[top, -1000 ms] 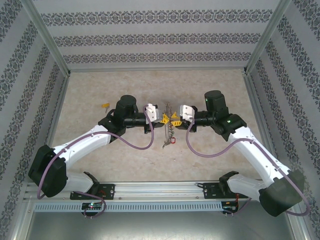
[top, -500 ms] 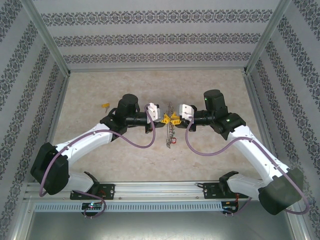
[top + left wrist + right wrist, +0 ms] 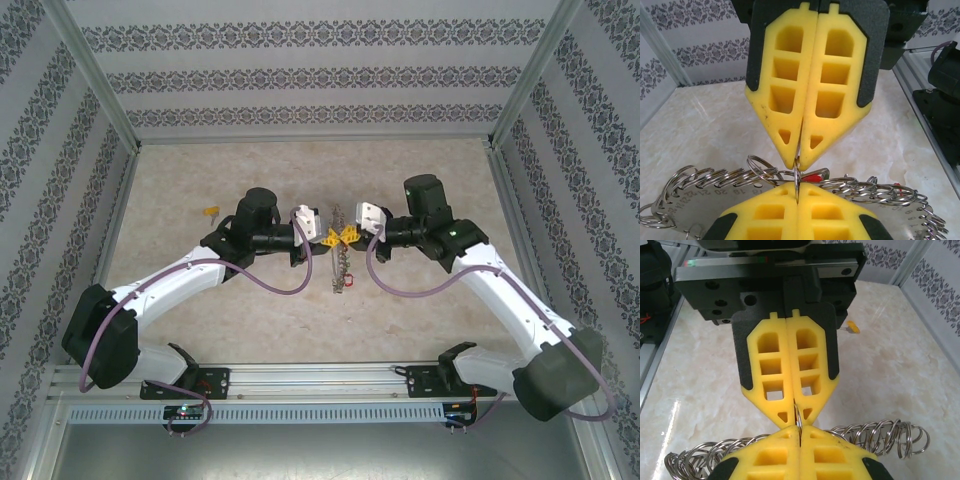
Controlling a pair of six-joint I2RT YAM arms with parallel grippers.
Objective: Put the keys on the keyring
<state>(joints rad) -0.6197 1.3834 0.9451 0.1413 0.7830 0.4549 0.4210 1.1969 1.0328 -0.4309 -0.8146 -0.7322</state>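
My left gripper (image 3: 330, 238) and right gripper (image 3: 349, 236) meet tip to tip above the table's middle. Both are shut on one thin silver ring (image 3: 798, 180), seen edge-on; whether it is the keyring I cannot tell. In the left wrist view my left gripper (image 3: 798, 194) is at the bottom and the right gripper (image 3: 799, 162) above it. In the right wrist view my right gripper (image 3: 799, 434) faces the left gripper (image 3: 796, 412). A row of silver rings (image 3: 341, 262) on a numbered metal plate (image 3: 700, 192) hangs below, with a red tag (image 3: 349, 283) among them. A yellow-tagged key (image 3: 211, 212) lies far left.
The table (image 3: 440, 170) is pale marble, walled by patterned panels and a metal frame. The arm bases sit on a rail (image 3: 320, 380) at the near edge. Purple cables loop beside each forearm.
The right gripper has closed onto the ring held by the left gripper. The right gripper has shifted slightly away from the bases, and the hanging rings have hardly moved.
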